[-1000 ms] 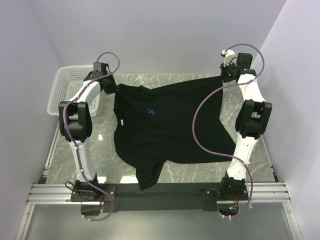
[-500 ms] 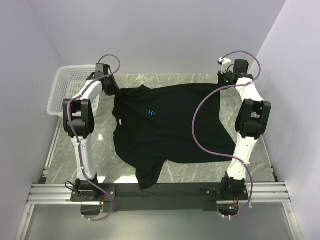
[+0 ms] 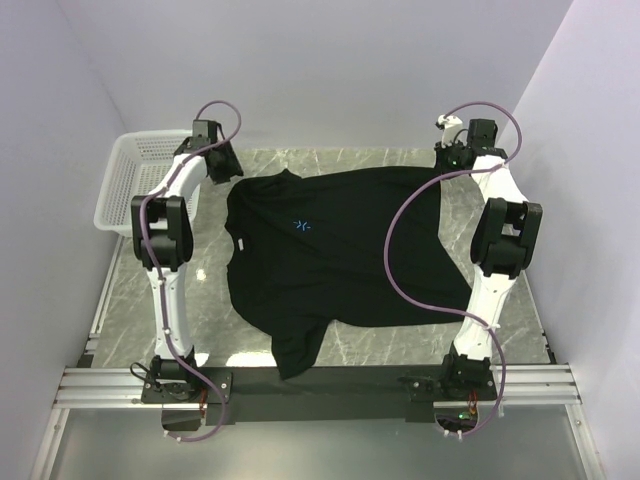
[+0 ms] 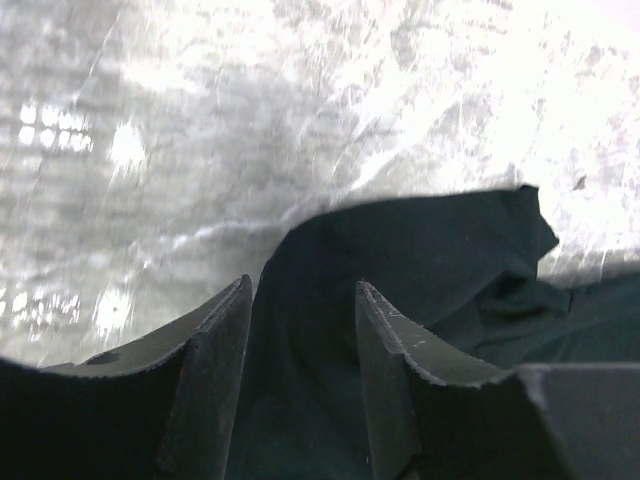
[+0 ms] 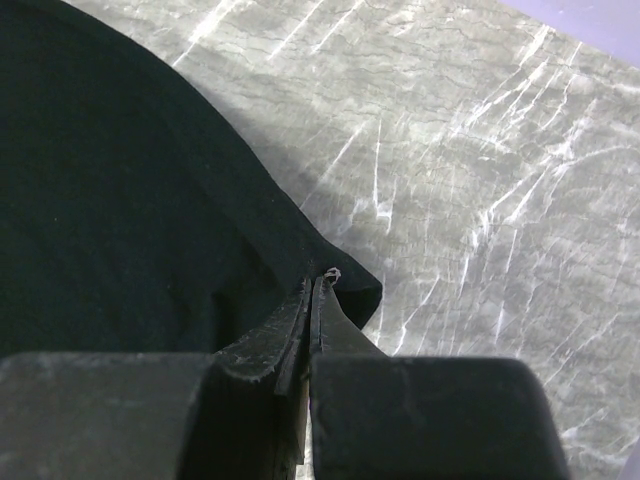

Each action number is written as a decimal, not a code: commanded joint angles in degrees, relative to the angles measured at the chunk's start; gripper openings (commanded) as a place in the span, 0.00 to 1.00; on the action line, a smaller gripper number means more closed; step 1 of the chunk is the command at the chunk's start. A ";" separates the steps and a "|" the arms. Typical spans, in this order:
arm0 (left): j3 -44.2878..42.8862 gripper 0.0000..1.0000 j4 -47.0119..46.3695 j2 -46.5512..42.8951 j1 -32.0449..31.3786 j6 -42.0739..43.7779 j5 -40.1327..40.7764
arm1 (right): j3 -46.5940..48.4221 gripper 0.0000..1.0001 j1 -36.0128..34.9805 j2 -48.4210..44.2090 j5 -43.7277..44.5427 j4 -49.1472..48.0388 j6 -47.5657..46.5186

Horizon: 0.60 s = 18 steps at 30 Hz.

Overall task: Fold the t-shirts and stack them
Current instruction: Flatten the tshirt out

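On the table (image 3: pixel 400 345), the t-shirt (image 3: pixel 340 260) lies collar-left, hem-right; left claw (image 4: pixel 302 285) apart, right claw (image 5: pixel 312 285) clamped on its hem corner.

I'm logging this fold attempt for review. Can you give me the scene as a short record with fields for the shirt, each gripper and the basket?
t-shirt: one, black, spread on the marble table, logo up, not folded
left gripper: fingers apart, over the shirt's far left edge, gripping nothing
right gripper: fingers shut on the shirt's far right corner
basket: white mesh, at the table's far left, apart from the shirt
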State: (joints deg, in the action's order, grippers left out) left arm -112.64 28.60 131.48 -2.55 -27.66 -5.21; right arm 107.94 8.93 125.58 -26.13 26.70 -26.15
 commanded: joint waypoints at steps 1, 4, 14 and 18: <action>-4.07 0.50 1.63 2.46 0.08 1.47 -0.06 | 0.60 0.00 0.30 -3.41 -0.85 -0.77 0.66; -5.75 0.49 3.65 3.69 0.00 2.08 -0.24 | 0.43 0.00 0.39 -3.67 -0.68 -0.95 0.58; -6.63 0.43 5.33 5.63 0.00 3.14 -0.67 | 1.22 0.00 0.30 -3.15 -1.03 -0.77 1.19; -7.68 0.25 4.10 6.24 0.00 2.00 -1.73 | 0.61 0.00 0.30 -3.67 -1.03 -0.95 1.10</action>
State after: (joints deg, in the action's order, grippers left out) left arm -116.97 34.13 137.60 -2.55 -25.78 -5.39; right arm 107.94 8.93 125.58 -26.26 26.65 -25.36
